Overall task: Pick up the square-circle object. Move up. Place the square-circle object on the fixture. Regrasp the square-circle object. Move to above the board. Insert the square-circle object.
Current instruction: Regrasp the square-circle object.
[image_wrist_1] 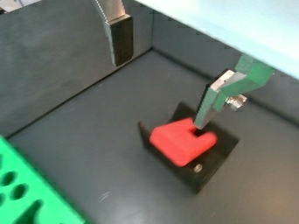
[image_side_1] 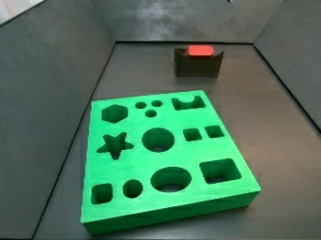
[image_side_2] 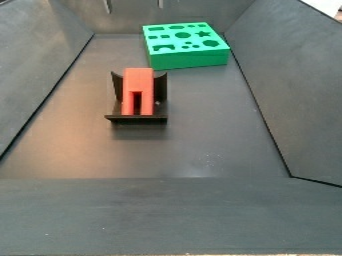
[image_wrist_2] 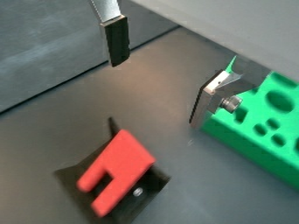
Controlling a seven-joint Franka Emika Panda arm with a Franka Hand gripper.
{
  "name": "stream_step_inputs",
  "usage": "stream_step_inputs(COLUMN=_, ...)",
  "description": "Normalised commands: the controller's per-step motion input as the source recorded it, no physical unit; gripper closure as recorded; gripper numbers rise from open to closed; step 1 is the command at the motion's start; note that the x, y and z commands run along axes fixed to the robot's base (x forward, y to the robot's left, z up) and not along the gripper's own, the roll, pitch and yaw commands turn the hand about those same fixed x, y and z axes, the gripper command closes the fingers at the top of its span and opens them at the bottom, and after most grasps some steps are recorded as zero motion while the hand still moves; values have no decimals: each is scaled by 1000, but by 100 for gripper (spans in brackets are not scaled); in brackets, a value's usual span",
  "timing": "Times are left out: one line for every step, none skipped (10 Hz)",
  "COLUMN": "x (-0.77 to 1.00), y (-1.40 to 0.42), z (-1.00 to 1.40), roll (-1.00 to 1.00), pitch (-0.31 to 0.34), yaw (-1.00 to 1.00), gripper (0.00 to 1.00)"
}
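Note:
The red square-circle object (image_wrist_1: pixel 177 140) lies on the dark fixture (image_wrist_1: pixel 218 161); it also shows on the fixture in the other wrist view (image_wrist_2: pixel 114 166) and in both side views (image_side_1: pixel 198 52) (image_side_2: pixel 138 88). My gripper (image_wrist_1: pixel 169 70) is open and empty. Its silver fingers (image_wrist_1: pixel 121 39) stand apart above the floor and hold nothing, and both fingertips are well above the object. The gripper (image_wrist_2: pixel 163 72) also shows open in the other wrist view. It barely shows in the side views. The green board (image_side_1: pixel 163 150) with shaped cut-outs lies flat on the floor.
The fixture (image_side_1: pixel 198 66) stands near the back wall of the dark bin, apart from the board (image_side_2: pixel 185 45). Sloped grey walls enclose the floor on all sides. The board's edge shows in both wrist views (image_wrist_1: pixel 30 197) (image_wrist_2: pixel 263 122).

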Motion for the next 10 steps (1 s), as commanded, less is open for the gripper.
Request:
stream_step_inputs(x=-8, y=-22, z=9, roll=1000, pitch=38, yaw=37, gripper=0)
stream_step_inputs(x=-4, y=-21, z=14, roll=1000, pitch=44, yaw=39, gripper=0)
stream_step_inputs(x=3, y=-20, z=14, roll=1000, pitch=46, yaw=41, gripper=0)
stream_step_inputs(x=17, y=-22, z=-1, roll=1000, pitch=53, yaw=44, gripper=0)
stream_step_inputs(x=28, y=-22, z=-6, roll=1000, pitch=57, yaw=47, gripper=0)
stream_step_inputs(x=49, y=-25, z=-11, roll=1000, pitch=71, yaw=54, gripper=0)
stream_step_inputs(x=64, y=-30, z=-13, roll=1000, pitch=82, yaw=60, gripper=0)
stream_step_inputs(x=77, y=-32, z=-14, roll=1000, pitch=96, yaw=67, gripper=0)
stream_step_inputs(x=88, y=-33, z=-15, roll=1000, pitch=106, yaw=72, gripper=0)
stream_step_inputs(x=107, y=-38, z=-18, roll=1000, pitch=138, yaw=92, gripper=0)
